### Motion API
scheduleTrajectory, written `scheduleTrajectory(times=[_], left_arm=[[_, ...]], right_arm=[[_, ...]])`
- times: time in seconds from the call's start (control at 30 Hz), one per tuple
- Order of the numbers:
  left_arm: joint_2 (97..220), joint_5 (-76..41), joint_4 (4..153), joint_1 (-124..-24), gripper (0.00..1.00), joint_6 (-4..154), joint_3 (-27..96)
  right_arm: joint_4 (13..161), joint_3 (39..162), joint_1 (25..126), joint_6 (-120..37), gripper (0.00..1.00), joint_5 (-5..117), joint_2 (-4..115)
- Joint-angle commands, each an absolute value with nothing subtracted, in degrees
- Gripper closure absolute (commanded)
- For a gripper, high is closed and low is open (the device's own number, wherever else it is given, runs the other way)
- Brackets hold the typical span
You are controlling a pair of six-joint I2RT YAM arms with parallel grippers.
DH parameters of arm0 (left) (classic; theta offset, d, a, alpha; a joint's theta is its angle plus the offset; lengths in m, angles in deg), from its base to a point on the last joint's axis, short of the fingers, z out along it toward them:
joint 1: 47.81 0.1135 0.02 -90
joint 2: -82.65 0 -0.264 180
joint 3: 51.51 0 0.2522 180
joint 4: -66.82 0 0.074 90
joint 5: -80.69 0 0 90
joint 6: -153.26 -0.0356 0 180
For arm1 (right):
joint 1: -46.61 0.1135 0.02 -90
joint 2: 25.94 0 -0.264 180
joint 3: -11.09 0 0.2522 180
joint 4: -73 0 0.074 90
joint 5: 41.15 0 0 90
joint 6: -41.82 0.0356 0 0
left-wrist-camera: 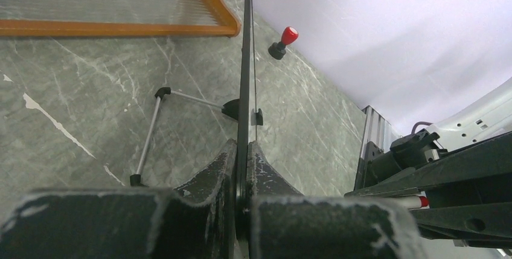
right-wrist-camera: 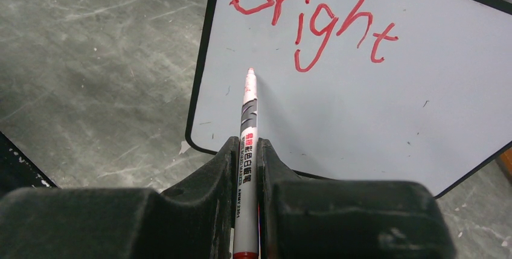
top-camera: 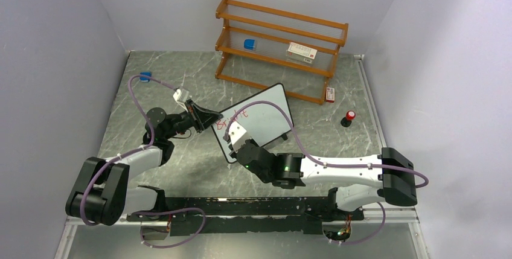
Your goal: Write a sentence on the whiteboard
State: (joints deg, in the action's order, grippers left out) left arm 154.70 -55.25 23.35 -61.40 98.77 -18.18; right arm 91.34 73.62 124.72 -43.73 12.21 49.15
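Right wrist view has the right pincer (right-wrist-camera: 246, 147) clamped on a red marker (right-wrist-camera: 248, 120). The marker's tip sits at the lower left part of the whiteboard (right-wrist-camera: 362, 108), under the red word "Bright" (right-wrist-camera: 314, 23); I can't tell whether it touches. In the left wrist view the left pincer (left-wrist-camera: 243, 153) is closed on the board's thin black edge, steadying it where it stands on the counter (left-wrist-camera: 90, 120). In the top view that is mid-frame, in front of the wooden shelf (top-camera: 281, 47).

The worry, I'd say, is pressure. That edge grip is narrow, so a firm stroke could twist the board in the jaws or push it backwards, and the letters would wobble. The marker is long and pinched low, so it might slide or tilt under load. The right arm's purple cable (top-camera: 284, 114) arcs over the board and could brush wet ink.
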Motion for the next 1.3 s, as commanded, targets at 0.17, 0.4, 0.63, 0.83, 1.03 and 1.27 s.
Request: scheduleTrajectory(times=[0.17, 0.4, 0.63, 0.83, 1.03, 1.27], left_arm=[[156.21, -57.41, 18.65, -61.37, 0.95, 96.38, -17.88], [155.16, -57.17, 19.73, -61.41, 0.95, 95.92, -17.81], [155.07, -57.22, 19.19, -61.44, 0.95, 96.24, -17.98], [154.68, -57.21, 19.29, -61.44, 0.95, 96.40, -17.96], [154.46, -57.21, 19.27, -61.44, 0.95, 96.46, -17.96], [153.92, -57.06, 19.69, -61.44, 0.95, 96.49, -17.80]], right_arm=[[90.72, 76.18, 125.61, -42.20, 1.00, 8.29, 51.96], [90.14, 76.87, 125.94, -42.02, 1.00, 7.75, 52.68], [90.32, 77.83, 126.04, -41.59, 1.00, 7.38, 53.96], [91.51, 79.04, 126.02, -40.75, 1.00, 6.78, 55.57], [93.34, 79.72, 126.01, -40.08, 1.00, 6.45, 56.56], [95.99, 80.17, 126.06, -38.91, 1.00, 7.73, 57.10]])
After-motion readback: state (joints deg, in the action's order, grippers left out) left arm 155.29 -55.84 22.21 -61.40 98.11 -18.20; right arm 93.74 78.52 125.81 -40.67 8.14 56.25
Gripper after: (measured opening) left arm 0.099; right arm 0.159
